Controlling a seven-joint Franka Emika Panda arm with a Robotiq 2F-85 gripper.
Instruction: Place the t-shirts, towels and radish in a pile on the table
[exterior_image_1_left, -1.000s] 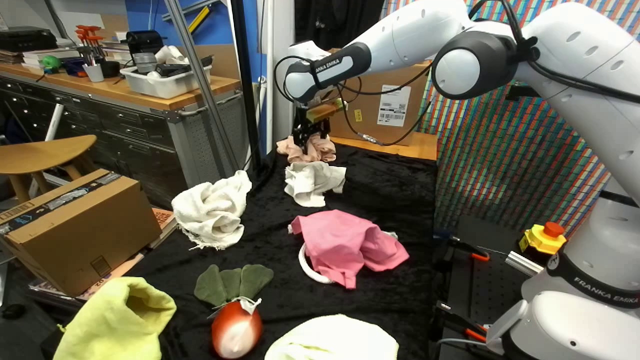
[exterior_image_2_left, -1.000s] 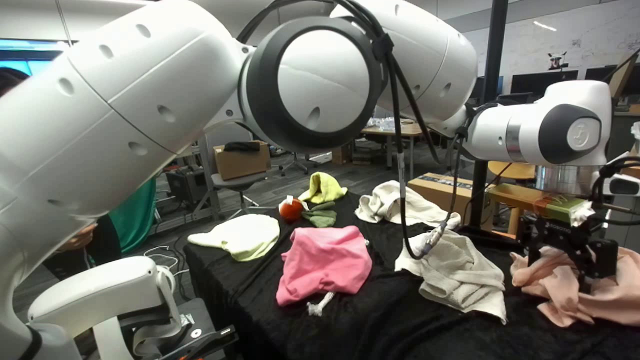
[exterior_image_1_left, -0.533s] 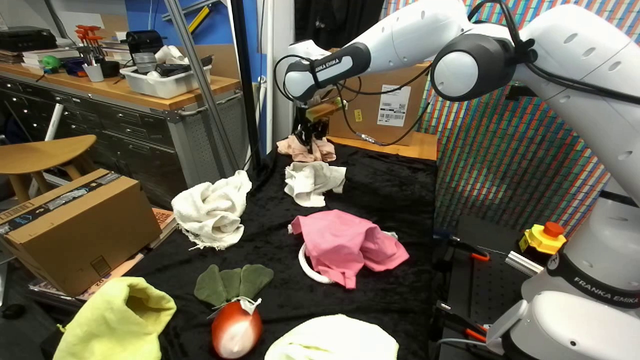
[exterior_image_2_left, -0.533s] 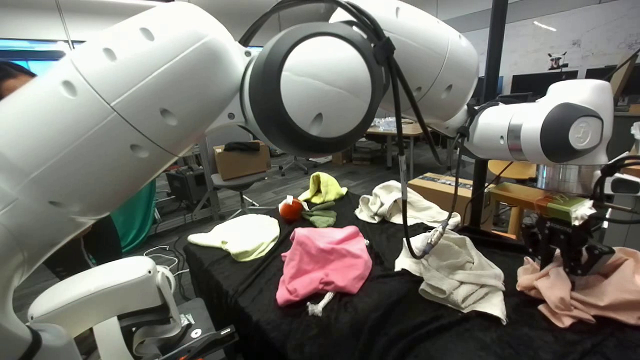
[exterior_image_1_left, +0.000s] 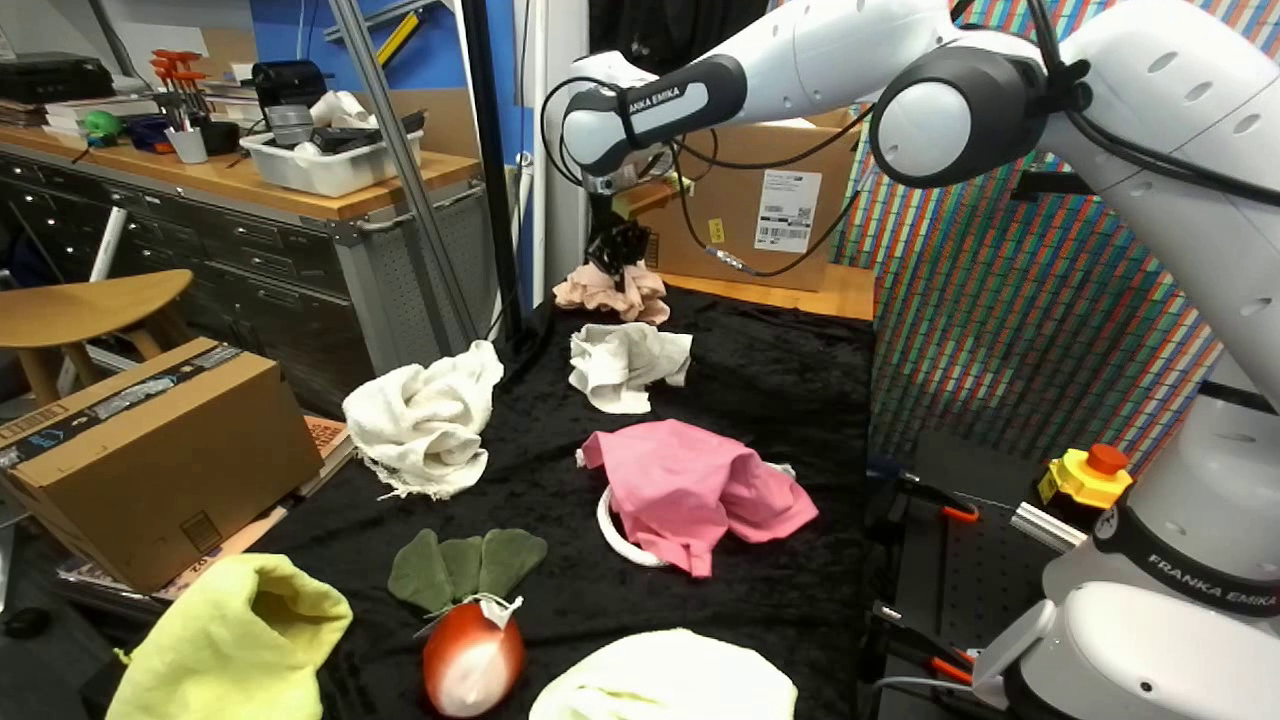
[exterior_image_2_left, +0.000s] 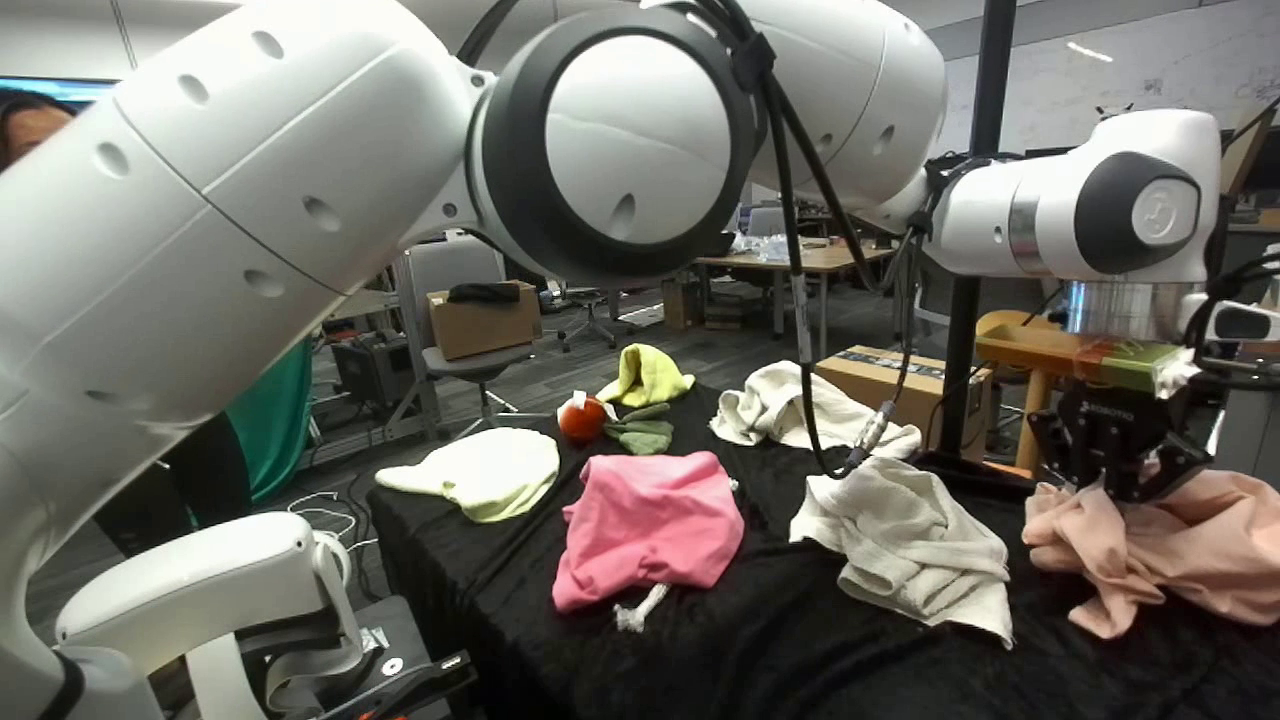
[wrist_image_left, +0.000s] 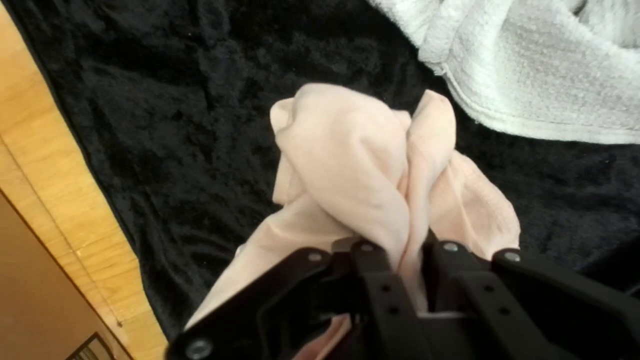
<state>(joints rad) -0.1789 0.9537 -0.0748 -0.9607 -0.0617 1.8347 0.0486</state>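
Note:
My gripper (wrist_image_left: 407, 247) is shut on a peach cloth (wrist_image_left: 345, 145), its folds pinched between the fingers in the wrist view. In an exterior view the gripper (exterior_image_2_left: 1125, 490) stands at the table's far end, with the peach cloth (exterior_image_2_left: 1200, 550) bunched under it and its lower part apparently still on the table. The black-draped table (exterior_image_1_left: 800, 360) also bears a grey-white towel (exterior_image_1_left: 625, 360) beside it, an off-white towel (exterior_image_1_left: 425, 420), a pink cloth (exterior_image_1_left: 690, 490), a yellow cloth (exterior_image_1_left: 220, 640) and a pale yellow cloth (exterior_image_1_left: 670, 680). The radish (exterior_image_1_left: 473, 660) lies near the yellow cloth, leaves (exterior_image_1_left: 460, 570) spread.
A white ring (exterior_image_1_left: 622, 545) pokes out from under the pink cloth. Cardboard boxes stand beyond the table: a large box (exterior_image_1_left: 760, 210) behind the gripper and a smaller box (exterior_image_1_left: 160, 460) at the side. A dark upright post (exterior_image_2_left: 965, 360) rises close to the table edge.
The fingers have closed from wide open onto the peach cloth. In the last half second the arm and gripper have risen a little, drawing the cloth's gathered top upward.

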